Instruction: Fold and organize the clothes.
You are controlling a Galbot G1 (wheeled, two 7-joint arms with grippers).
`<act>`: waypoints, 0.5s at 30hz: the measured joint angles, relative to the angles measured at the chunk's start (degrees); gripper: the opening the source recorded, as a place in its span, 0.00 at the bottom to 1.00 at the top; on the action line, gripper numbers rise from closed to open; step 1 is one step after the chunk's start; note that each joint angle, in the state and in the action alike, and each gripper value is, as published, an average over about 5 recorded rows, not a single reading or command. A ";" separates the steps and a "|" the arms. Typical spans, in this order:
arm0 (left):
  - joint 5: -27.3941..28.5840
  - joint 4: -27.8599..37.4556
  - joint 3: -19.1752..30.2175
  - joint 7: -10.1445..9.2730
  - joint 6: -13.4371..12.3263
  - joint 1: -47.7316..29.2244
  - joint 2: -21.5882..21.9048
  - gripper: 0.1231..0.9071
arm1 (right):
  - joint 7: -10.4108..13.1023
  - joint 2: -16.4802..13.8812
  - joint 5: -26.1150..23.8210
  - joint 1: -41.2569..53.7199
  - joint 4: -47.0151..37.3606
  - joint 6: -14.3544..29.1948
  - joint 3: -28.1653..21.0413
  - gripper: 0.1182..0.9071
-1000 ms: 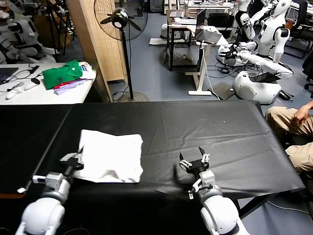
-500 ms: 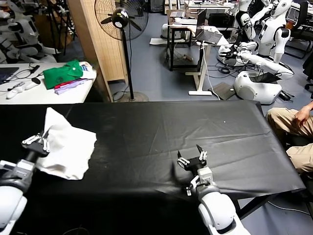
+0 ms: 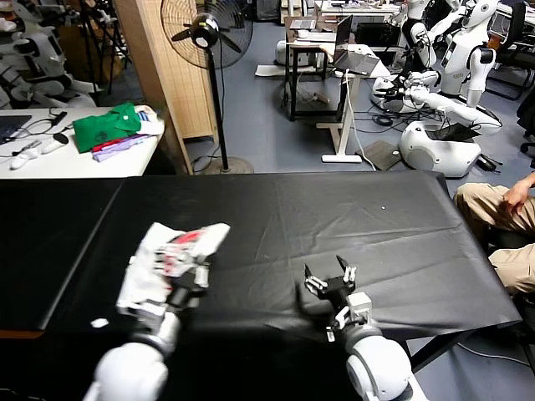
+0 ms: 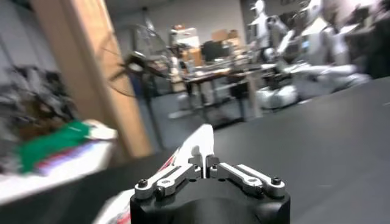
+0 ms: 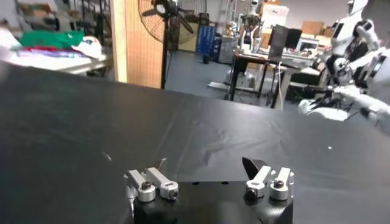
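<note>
On the far left, beyond the black-covered table [image 3: 276, 217], a white side table [image 3: 75, 159] carries a green garment [image 3: 107, 125] with a purple cloth [image 3: 117, 149] tucked beneath it; nearer, over the left front part of the black surface, the left gripper [image 3: 197, 269] is raised clear of the tabletop; its fingers [image 4: 196, 163] are pressed together in the left wrist view, pinching the white T-shirt [image 3: 171, 259]; the garment hangs bunched from this grip, with red and black print showing on its folds, and its lower edge reaches the black cover near the table's front-left edge; whether that edge rests on the cover cannot be told; further back, left of centre, a standing fan [image 3: 207, 33] stands on the floor beside a wooden panel [image 3: 163, 71]; right of centre, the right gripper [image 3: 331, 280] sits low near the front edge of the table, well apart from the T-shirt; its fingers [image 5: 150, 179] are spread wide and hold nothing; on the far right, a seated person's leg [image 3: 493, 213] is visible past the table's corner.
</note>
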 joint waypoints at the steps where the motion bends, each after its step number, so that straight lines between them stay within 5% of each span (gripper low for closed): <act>1: 1.20 0.82 1.51 0.79 -0.88 -0.59 -1.49 0.12 | 0.08 -0.06 2.08 -0.18 0.50 -0.49 0.06 0.86; 9: 5.59 2.67 6.92 7.53 -9.95 -1.44 -6.13 0.67 | 1.10 -0.09 13.84 1.49 1.65 -3.10 -1.27 0.86; 12: 5.44 1.61 6.61 7.87 -11.31 -0.92 -5.61 0.82 | 1.81 0.45 15.14 3.47 0.42 -3.90 -2.76 0.86; 15: 5.23 0.31 5.57 7.41 -11.80 -0.22 -4.75 0.86 | 2.39 1.30 15.39 6.02 -1.83 -4.19 -4.53 0.86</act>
